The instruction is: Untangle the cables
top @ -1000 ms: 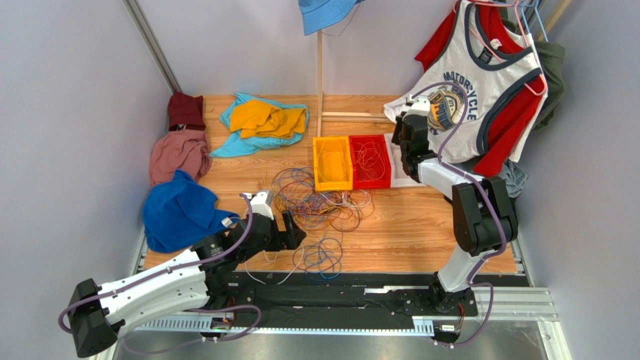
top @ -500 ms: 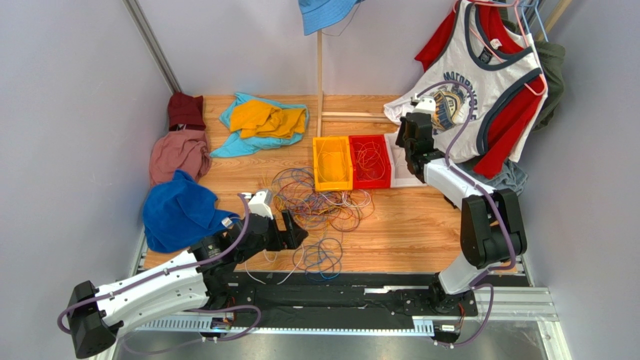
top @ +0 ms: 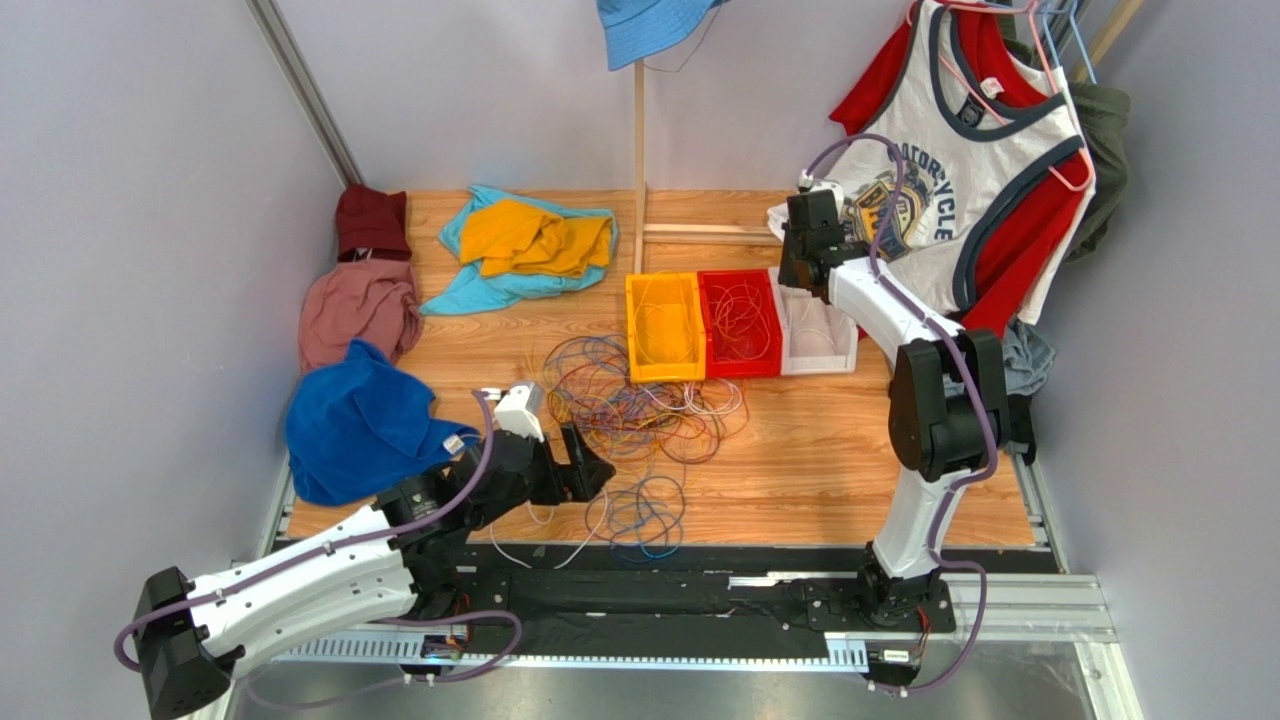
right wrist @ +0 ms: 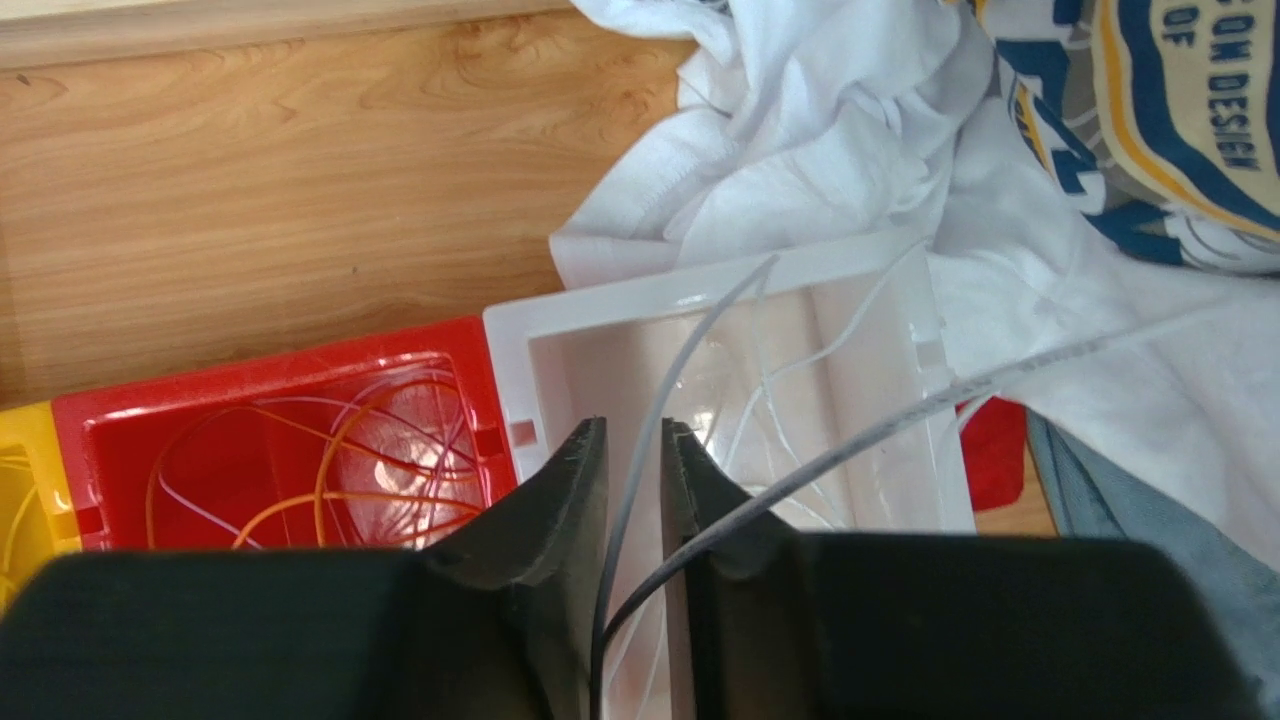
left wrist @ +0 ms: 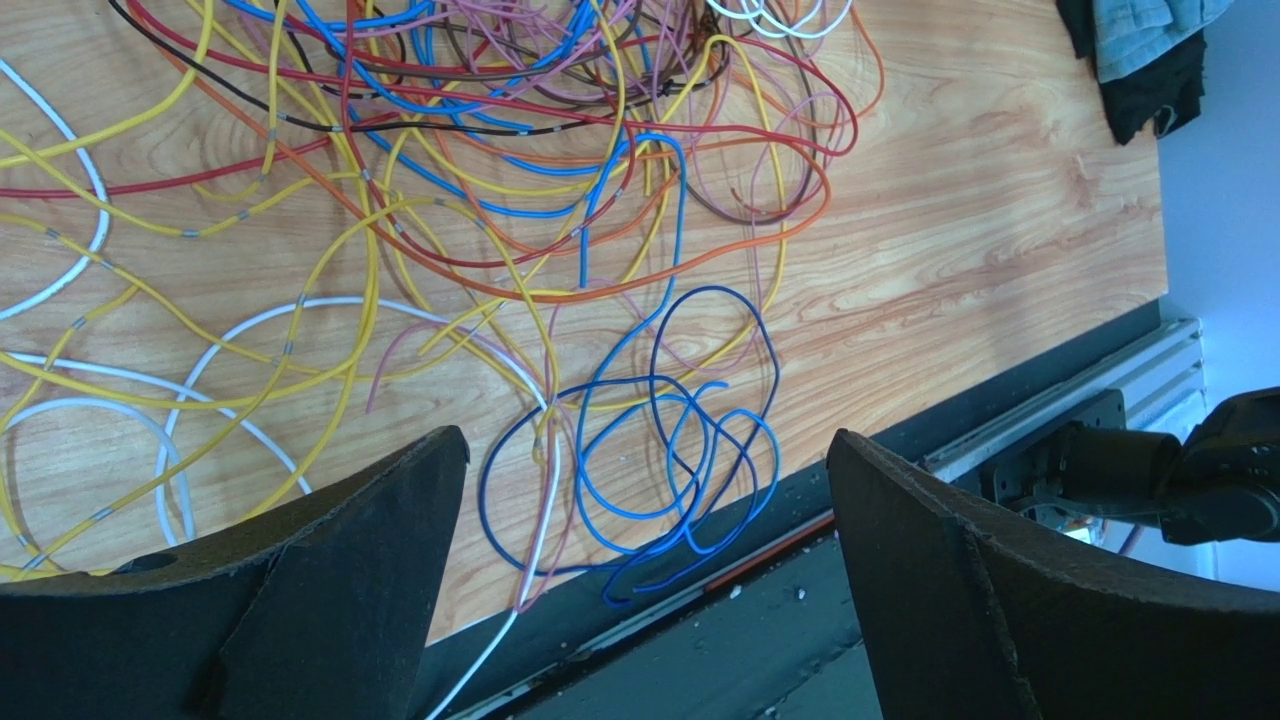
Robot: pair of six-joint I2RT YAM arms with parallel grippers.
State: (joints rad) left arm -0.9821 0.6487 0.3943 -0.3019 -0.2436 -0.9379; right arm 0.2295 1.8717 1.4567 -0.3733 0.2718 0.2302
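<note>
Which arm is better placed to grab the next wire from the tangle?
Left: the open left gripper hangs above the tangled coloured cables. The right gripper is over the white plastic bin, a thin white cable between its fingers.

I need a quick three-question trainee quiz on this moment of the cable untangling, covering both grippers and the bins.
1. True or false: the left gripper hangs wide open over the loose cables on the table.
2. Which bin lies under the right gripper? A yellow, B red, C white.
3. Fill in: a ___ wire runs through the narrow gap between the right gripper's jaws.

Key
1. True.
2. C, the white bin.
3. White: the white cable leads down into that bin.
</note>
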